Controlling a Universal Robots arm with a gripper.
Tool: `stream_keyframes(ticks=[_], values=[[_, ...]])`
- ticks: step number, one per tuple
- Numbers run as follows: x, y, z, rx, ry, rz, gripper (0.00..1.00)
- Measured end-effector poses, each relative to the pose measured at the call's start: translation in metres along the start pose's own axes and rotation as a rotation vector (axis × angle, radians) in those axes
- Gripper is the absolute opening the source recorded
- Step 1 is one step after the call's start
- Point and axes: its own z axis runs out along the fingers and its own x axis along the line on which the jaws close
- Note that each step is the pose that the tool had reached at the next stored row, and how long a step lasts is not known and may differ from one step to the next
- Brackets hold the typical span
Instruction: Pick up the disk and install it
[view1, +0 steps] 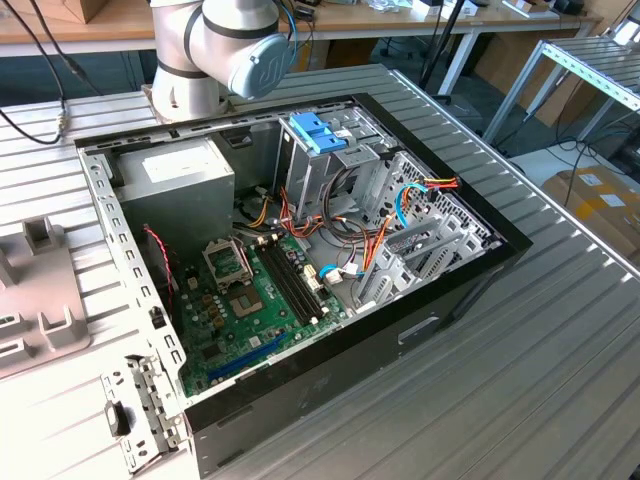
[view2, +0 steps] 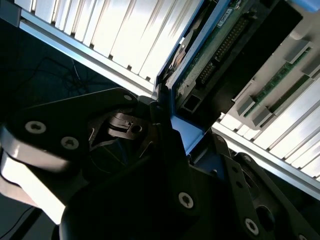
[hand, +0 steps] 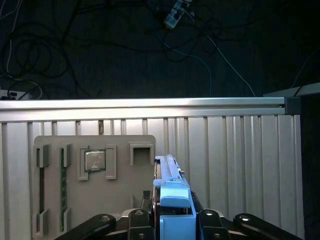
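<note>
In the exterior view a grey tray (view1: 40, 300) is seen at nine o'clock of the open computer case (view1: 330, 365). In the first wrist view the disk (hand: 172, 192) is clamped on edge by the jaws of the gripper (hand: 172, 227), above the desk (hand: 240, 150) beside that tray. It could be twisted loose or dropped if so narrow a hold is jolted.

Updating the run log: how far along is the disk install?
Done: the disk is picked up and held on edge above the table by the grey tray. In hand: the disk. Left: the install; the disk is not yet in the open case.
</note>
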Motion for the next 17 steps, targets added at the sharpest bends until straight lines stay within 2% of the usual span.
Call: stream_keyframes(ticks=[17], values=[[-0.0015,-0.0001,-0.0107,-0.0004,-0.0107,0.0,0.37]])
